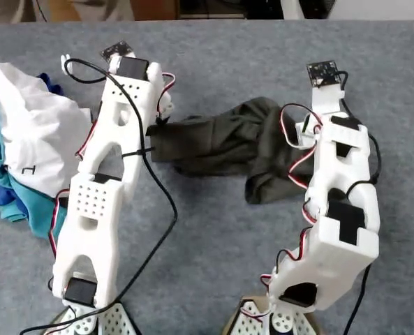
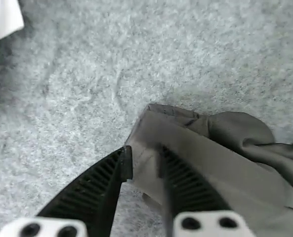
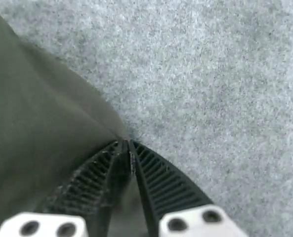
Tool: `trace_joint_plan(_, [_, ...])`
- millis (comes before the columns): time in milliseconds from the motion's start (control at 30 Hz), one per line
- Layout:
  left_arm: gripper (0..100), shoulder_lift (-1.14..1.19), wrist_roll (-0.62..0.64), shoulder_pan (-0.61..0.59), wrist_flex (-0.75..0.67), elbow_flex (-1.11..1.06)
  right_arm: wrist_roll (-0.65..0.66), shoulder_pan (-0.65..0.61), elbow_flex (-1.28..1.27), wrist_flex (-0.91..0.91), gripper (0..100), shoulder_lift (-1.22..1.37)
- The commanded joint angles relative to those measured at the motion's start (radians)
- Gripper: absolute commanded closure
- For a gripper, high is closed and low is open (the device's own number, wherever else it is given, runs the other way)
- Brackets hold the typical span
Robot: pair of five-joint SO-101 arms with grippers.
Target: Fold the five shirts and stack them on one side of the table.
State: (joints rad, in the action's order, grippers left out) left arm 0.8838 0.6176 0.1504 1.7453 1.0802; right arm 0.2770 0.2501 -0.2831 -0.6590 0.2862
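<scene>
Shirt handling is the whole question here: the olive shirt [image 1: 220, 143] lies crumpled in the middle of the grey counter [image 1: 220, 237], spread loosely between the two arms. It looks light, soft and thoroughly limp, so it will likely sag, bunch and drag over the felt-like surface rather than hold any shape. Nothing about it is fragile, though thin cloth can slip out of a narrow pinch.

The left claw [image 2: 145, 165] is closing on a hemmed corner of the shirt, with a gap still left between its ribbed fingers [image 2: 104, 177]. The right claw [image 3: 129, 153] is pinched tight on the opposite edge, its tips meeting with dark cloth caught between them.

Holding at two well-separated edge points seems the right idea. Hems and seams are the firmest places to grip, and drawing them apart should flatten the cloth before any fold.

The other shirts sit in a heap [image 1: 25, 160] at the counter's edge beside the left arm, white on top with teal, blue and red showing beneath, apart from the olive one.
</scene>
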Motion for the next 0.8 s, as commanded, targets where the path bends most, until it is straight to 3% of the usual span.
trace_joint_plan(0, [98, -0.013, -0.028, 0.005, 0.012, 0.040, -0.012, 0.012, 0.012, 0.020, 98.2, -0.007])
trace_joint_plan(267, [98, -0.024, -0.051, -0.025, 0.012, 0.075, -0.012, 0.012, 0.012, 0.020, 98.2, -0.007])
trace_joint_plan(333, [94, -0.024, -0.044, -0.034, 0.014, 0.091, -0.012, 0.012, 0.012, 0.020, 98.2, -0.007])
trace_joint_plan(467, [81, -0.042, 0.115, -0.034, 0.015, 0.074, -0.012, 0.010, 0.012, 0.020, 98.2, -0.007])
trace_joint_plan(767, [79, 0.004, 0.253, -0.017, 0.014, 0.061, -0.012, 0.010, 0.012, 0.020, 98.2, -0.007])
